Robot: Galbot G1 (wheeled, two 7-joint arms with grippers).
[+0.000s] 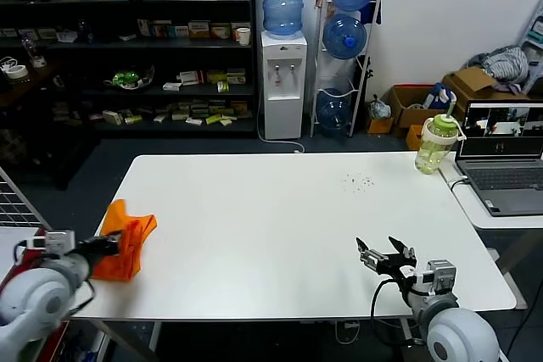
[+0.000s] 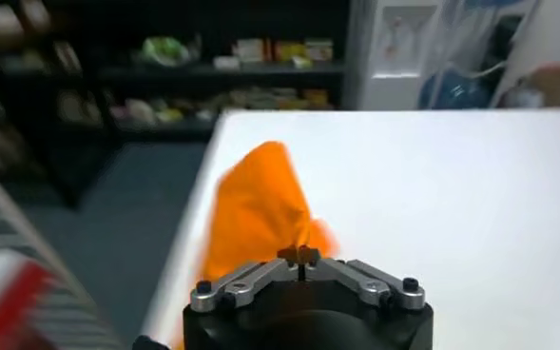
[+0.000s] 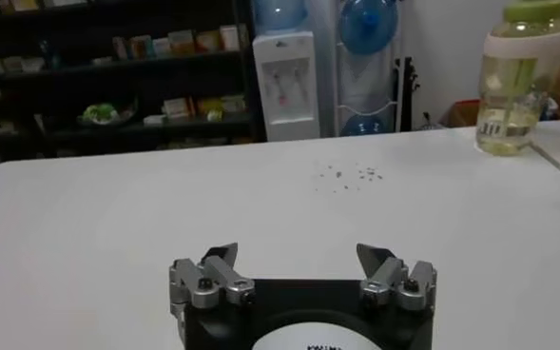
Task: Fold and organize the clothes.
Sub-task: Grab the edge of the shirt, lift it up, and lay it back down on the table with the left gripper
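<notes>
The clothes are one bright orange T-shirt [image 1: 125,242], bunched into a small crumpled heap at the left edge of the white table [image 1: 280,218]. My left gripper [image 1: 115,243] is shut on the shirt's near side. In the left wrist view its fingertips [image 2: 299,255] pinch a fold of the orange cloth [image 2: 256,204], which rises in a peak beyond them. No lettering or tag shows. My right gripper [image 1: 380,252] hovers low over the table's front right part, open and holding nothing; in the right wrist view [image 3: 297,255] only bare tabletop lies between its fingers.
A green-lidded bottle [image 1: 436,143] stands at the table's back right corner, next to a laptop [image 1: 502,157] on a side table. Small dark specks [image 1: 361,181] lie on the tabletop. Shelves, a water dispenser [image 1: 282,82] and cardboard boxes stand behind.
</notes>
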